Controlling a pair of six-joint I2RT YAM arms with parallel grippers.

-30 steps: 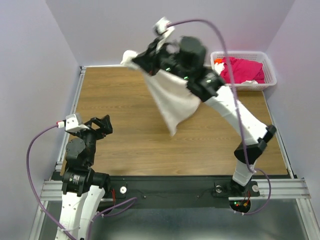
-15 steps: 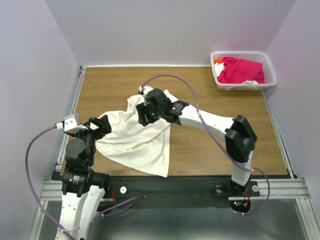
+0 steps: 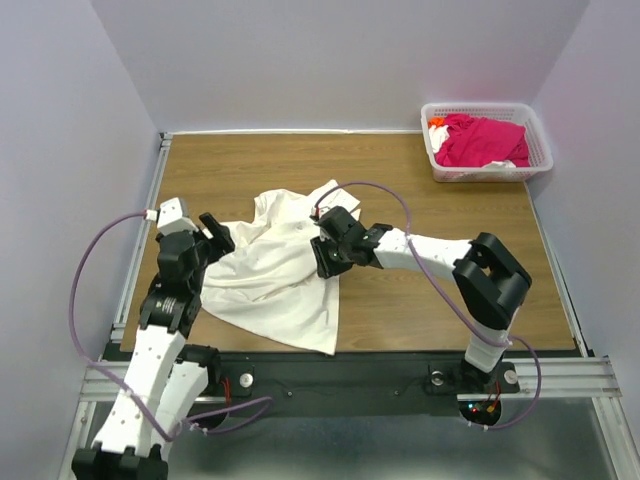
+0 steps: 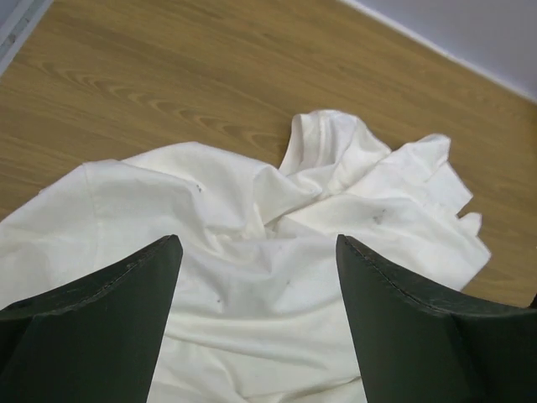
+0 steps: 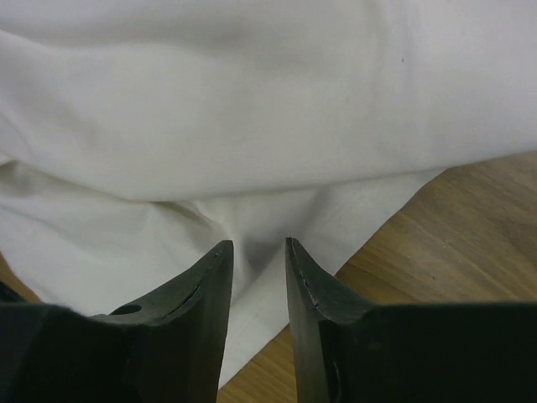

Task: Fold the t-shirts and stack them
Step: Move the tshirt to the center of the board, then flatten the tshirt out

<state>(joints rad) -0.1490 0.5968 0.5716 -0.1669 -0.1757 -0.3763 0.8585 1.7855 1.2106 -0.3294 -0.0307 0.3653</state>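
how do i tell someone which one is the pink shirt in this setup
Find the wooden table, then the white lattice basket at its far right corner. The magenta-pink t-shirt lies bunched inside it. It is the only vivid pink cloth; the off-white t-shirt lies spread on the bare wood instead.

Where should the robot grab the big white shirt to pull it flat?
By the loose pointed corner of the crumpled off-white cloth t-shirt, on its near side, probably coming from above: it lies flat, clear of the bunched folds.
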